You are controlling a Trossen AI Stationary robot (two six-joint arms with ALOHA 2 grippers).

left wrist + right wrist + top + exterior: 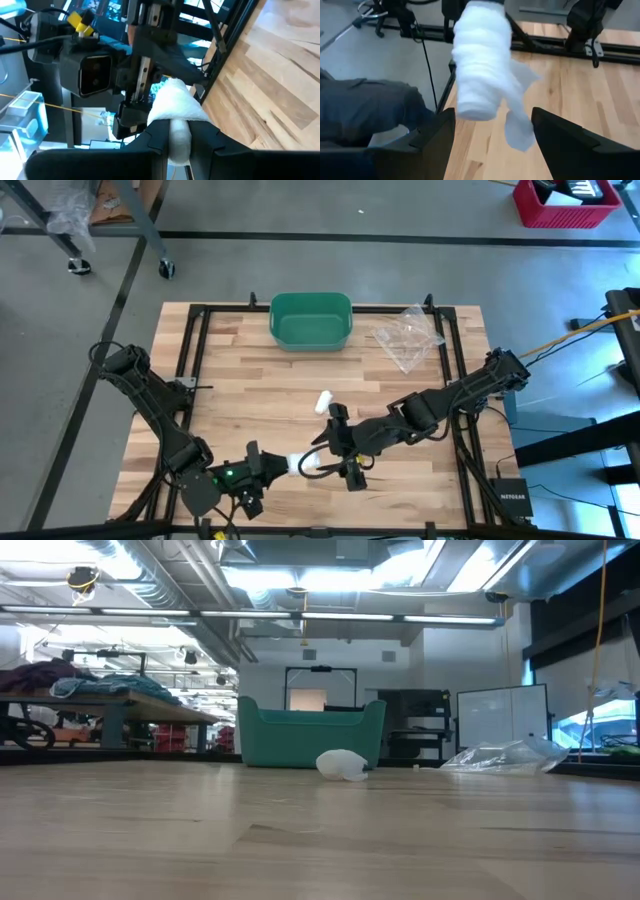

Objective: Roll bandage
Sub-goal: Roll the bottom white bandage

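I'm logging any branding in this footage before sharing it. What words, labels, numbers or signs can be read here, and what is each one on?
"NETGEAR": white lettering on the small black box on the table's right edge, by its near right corner, high view.
Black item in the red crate at the top right: pale markings, too small to read.
Low and wrist views: no readable text.
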